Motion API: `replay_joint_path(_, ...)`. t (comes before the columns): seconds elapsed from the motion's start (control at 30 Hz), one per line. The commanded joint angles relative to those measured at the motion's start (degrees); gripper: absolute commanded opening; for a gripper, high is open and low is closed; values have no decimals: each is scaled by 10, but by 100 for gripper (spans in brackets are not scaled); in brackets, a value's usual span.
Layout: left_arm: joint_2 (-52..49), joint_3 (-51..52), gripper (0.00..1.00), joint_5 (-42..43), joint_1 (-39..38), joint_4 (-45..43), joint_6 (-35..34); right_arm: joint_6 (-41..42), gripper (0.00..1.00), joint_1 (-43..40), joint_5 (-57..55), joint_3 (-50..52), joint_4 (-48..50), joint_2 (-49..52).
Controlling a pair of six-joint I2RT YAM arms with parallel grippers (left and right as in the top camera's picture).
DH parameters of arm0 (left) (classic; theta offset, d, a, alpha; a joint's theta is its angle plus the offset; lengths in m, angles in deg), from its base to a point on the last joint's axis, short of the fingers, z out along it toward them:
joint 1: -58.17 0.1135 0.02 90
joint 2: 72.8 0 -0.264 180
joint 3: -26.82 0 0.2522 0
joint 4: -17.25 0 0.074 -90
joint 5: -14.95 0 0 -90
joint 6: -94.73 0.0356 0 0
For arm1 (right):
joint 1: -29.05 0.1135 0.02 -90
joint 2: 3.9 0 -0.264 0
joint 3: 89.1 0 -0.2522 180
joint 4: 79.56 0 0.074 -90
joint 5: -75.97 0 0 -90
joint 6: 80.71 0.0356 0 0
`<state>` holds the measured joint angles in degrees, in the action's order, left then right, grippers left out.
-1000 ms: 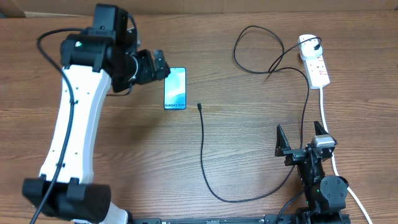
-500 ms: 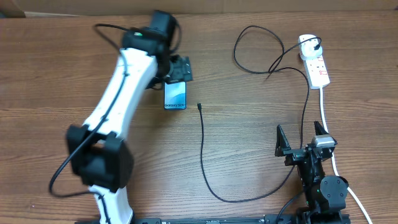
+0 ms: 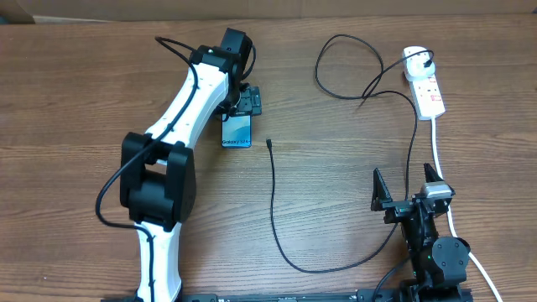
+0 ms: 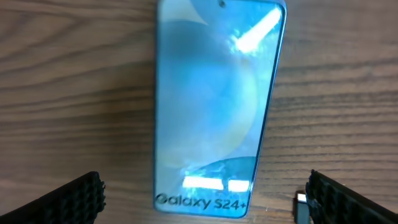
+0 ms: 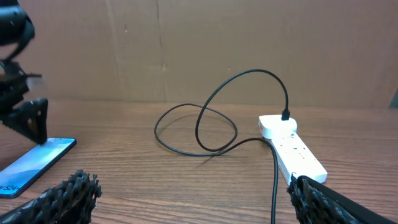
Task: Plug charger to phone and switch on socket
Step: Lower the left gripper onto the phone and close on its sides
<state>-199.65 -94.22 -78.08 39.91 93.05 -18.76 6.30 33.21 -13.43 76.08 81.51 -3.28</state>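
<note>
Left tool (image 3: 243,104), wide open and empty, hangs over the far end of the phone (image 3: 237,132), which lies far-to-near on the worktop (image 3: 352,168), with the charger (image 3: 273,189) tip just right of its near end.

My left gripper (image 3: 243,105) hangs at upper centre, over the top end of the phone (image 3: 237,132). The charger (image 3: 273,201) has its tip just right of the phone. The socket (image 3: 424,84) sits at upper right. My right gripper (image 3: 409,186), jaws apart, is at lower right.
</note>
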Motion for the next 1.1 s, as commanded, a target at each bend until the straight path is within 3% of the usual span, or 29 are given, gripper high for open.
replay_joint_path(0.0, -31, -10, 100, 39, -2, -2, 57, -1, 100, 0, -5, 6, 3, -5)
replay_joint_path(0.17, -56, -10, 100, -1, 0, -7, 61, -1, 100, 0, -5, 6, 3, -5)
replay_joint_path(1.07, -69, -8, 100, -1, 7, -28, 27, -1, 100, 0, -5, 6, 3, -5)
